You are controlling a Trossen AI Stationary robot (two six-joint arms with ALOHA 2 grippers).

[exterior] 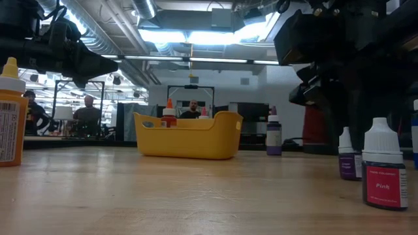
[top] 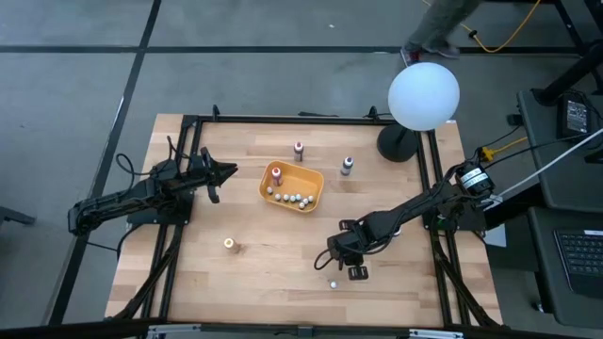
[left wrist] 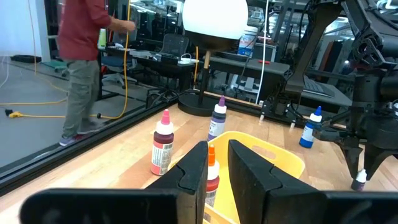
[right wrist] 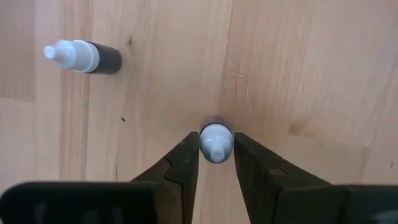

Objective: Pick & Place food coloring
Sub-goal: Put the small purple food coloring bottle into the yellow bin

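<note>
The wooden bench (top: 283,264) carries everything, and toward its far middle sits the yellow-orange tray (top: 311,184) with several small dropper bottles already inside. Two more bottles stand behind the tray, one with a reddish top (top: 299,149) and one with a purple top (top: 347,166), and an orange one (top: 229,245) stands alone toward the left front. The left claw (top: 229,170) waits just left of the tray, its fingers narrowly parted and holding nothing. The right claw (right wrist: 216,144) is down at the bench's right front, pointing straight down, and the bottle it is after (right wrist: 216,143) stands upright directly between its two fingers, white cap facing up the claw's own line. The fingers sit close on either side of the cap, at or nearly at contact, though a firm grip cannot be confirmed. A second, pink-labelled bottle (right wrist: 81,57) stands just beside it, clear of the fingers. Judging from this, a plain squeeze and a vertical lift should do, then a carry leftward and back to the tray, which the right arm reaches most readily.
</note>
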